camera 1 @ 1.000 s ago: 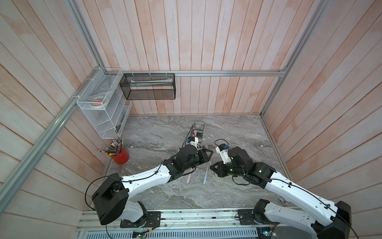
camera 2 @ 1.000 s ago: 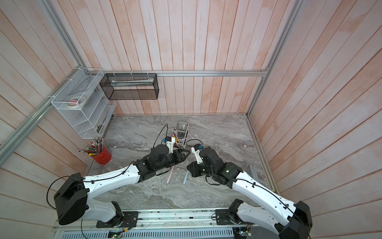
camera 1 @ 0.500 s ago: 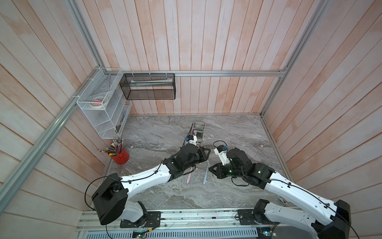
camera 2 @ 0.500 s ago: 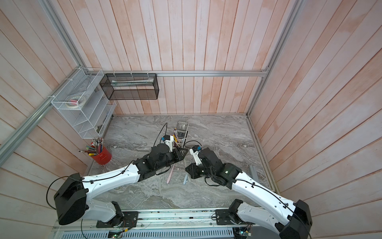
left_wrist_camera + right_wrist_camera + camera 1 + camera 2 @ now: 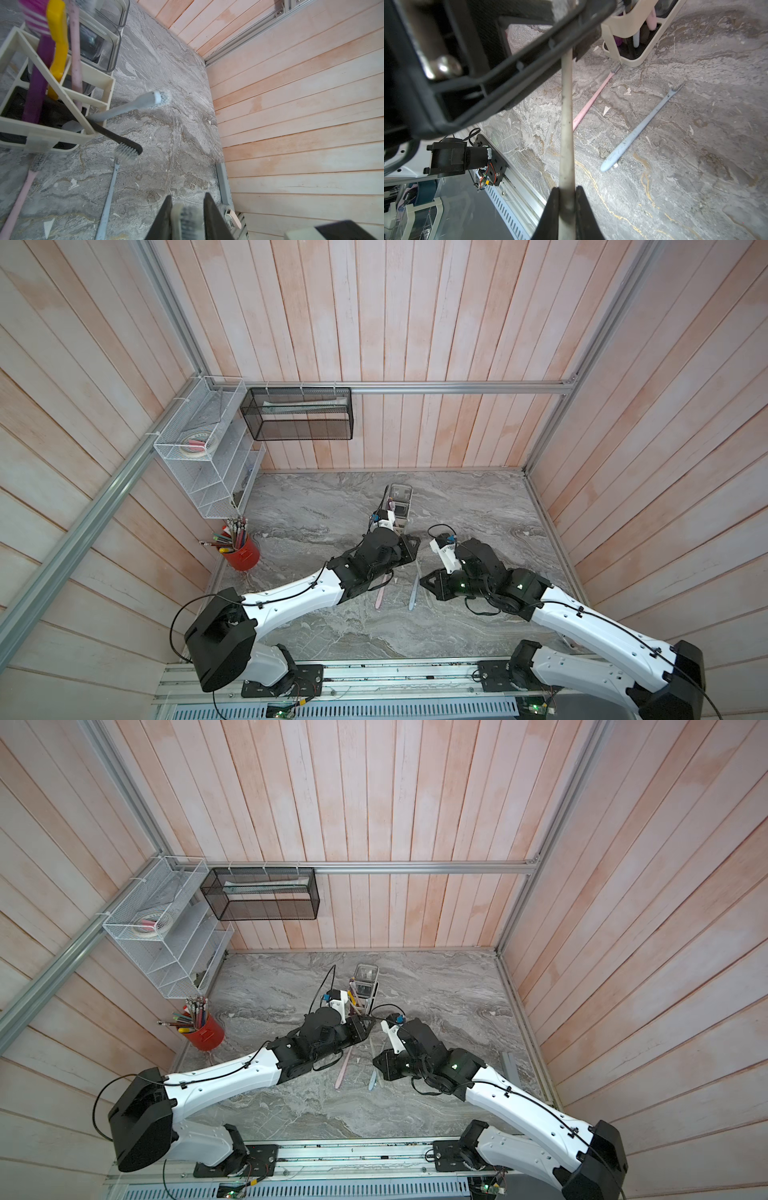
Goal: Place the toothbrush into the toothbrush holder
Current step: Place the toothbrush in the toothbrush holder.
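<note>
A cream toothbrush (image 5: 566, 124) hangs in the air between my two grippers. The right gripper (image 5: 566, 189) is shut on its handle end. In the left wrist view its bristle head (image 5: 187, 220) sits between the jaws of the left gripper (image 5: 188, 199), which press in on both sides. The cream toothbrush holder (image 5: 99, 83) stands just beyond the left gripper (image 5: 409, 545) in both top views, and several brushes lean in its compartments. The right wrist view shows the holder (image 5: 633, 60) from above.
A pink toothbrush (image 5: 591, 99) and a pale blue toothbrush (image 5: 639, 128) lie on the marble table under the grippers. A clear cup (image 5: 401, 493) sits in the holder's far end. A red pen cup (image 5: 243, 556), white wire rack (image 5: 208, 456) and black mesh basket (image 5: 299, 414) are at the left and back.
The left jaws have narrowed onto the brush head. Both arms have barely shifted, and the right gripper has kept its hold on the handle.
</note>
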Tool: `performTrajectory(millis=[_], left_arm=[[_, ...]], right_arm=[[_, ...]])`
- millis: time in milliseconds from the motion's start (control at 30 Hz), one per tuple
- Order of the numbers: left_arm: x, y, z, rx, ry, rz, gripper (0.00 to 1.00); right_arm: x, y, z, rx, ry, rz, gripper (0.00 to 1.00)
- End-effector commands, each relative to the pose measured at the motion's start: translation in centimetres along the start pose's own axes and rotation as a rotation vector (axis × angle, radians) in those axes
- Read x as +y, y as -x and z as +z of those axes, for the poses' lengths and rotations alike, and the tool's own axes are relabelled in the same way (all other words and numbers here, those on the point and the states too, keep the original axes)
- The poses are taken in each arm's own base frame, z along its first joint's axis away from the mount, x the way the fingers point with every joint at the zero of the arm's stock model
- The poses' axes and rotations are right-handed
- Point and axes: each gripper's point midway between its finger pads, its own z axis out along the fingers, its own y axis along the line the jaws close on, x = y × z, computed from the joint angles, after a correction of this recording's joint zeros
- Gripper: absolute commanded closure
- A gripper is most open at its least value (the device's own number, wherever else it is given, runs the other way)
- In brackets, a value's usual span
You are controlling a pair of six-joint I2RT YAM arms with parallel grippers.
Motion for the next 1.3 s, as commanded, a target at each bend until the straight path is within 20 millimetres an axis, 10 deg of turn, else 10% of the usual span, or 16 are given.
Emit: performTrajectory(millis=[0,533,733,933,1267], left_arm=[[-1.1,0.9,-0.3,-0.021,-0.01,0.021,0.76],[-1.5,1.8,-0.3,-0.034,0.001,0.064,1.0],[-2.6,6.2,-1.4,-0.129,0.028,0.174,1.0],[-5.4,12.0,-3.2,-0.317,0.043,0.41,1.0],[-9.8,17.4,-6.4,-0.684,0.022,0.757,1.0]], right_arm=[[0.3,-0.1,0.1,0.001,0.014,0.0,0.89],[0.4,0.5,-0.8,-0.022,0.0,-0.022,0.73],[0.5,3.5,-4.9,-0.176,-0.073,-0.07,0.48],[-0.1,5.9,-10.7,-0.399,-0.134,-0.083,0.03],[-0.7,5.0,-11.9,-0.46,-0.115,-0.11,0.02]])
